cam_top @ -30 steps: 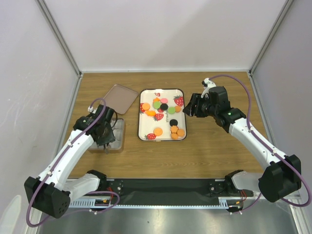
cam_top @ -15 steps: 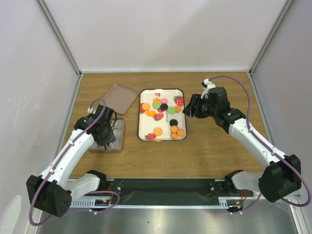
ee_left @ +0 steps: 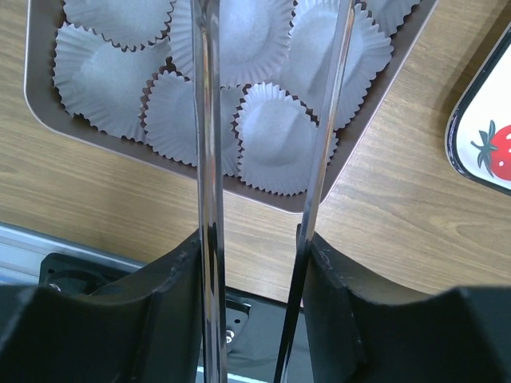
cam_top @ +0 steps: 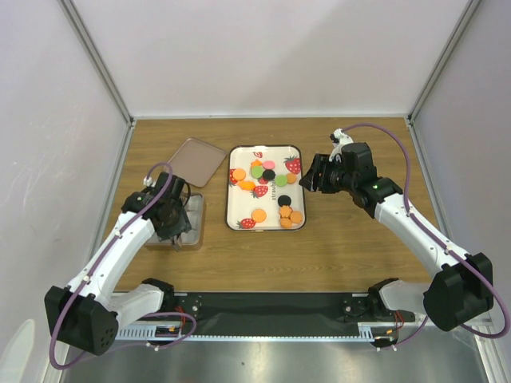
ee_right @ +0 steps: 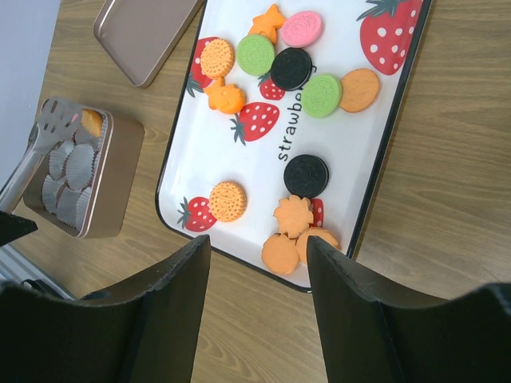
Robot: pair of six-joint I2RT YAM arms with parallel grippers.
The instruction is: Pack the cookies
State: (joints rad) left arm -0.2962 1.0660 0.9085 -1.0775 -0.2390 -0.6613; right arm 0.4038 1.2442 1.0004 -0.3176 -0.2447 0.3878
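Nearest me on the left, the left gripper (ee_left: 251,241) is clamped on one pair of tongs (ee_left: 209,159), whose two metal arms stand apart and reach over one tin (ee_right: 121,179). In the left wrist view I count at least seven paper cups (ee_left: 275,140) in the tin, several of them cut off by the frame. From the right wrist view, one orange cookie (ee_right: 93,122) sits in a cup at the tin's far end, just beside the tongs' tip. To the right of the tin lies one tray (ee_right: 349,187) carrying thirteen cookies (ee_right: 227,201). They are eight orange, two green, two black and one pink, and one of the orange ones is partly hidden by a finger. Above the tray's right edge hangs the right gripper (ee_right: 257,239), its fingers set well apart with nothing between them. Farthest away, one lid (ee_right: 144,32) lies on the table beyond the tin, apart from it. Against the earlier top view, the left arm has shifted slightly while its wrist remains over the tin. I see no change in the right arm, the tray, the lid or the thirteen cookies.
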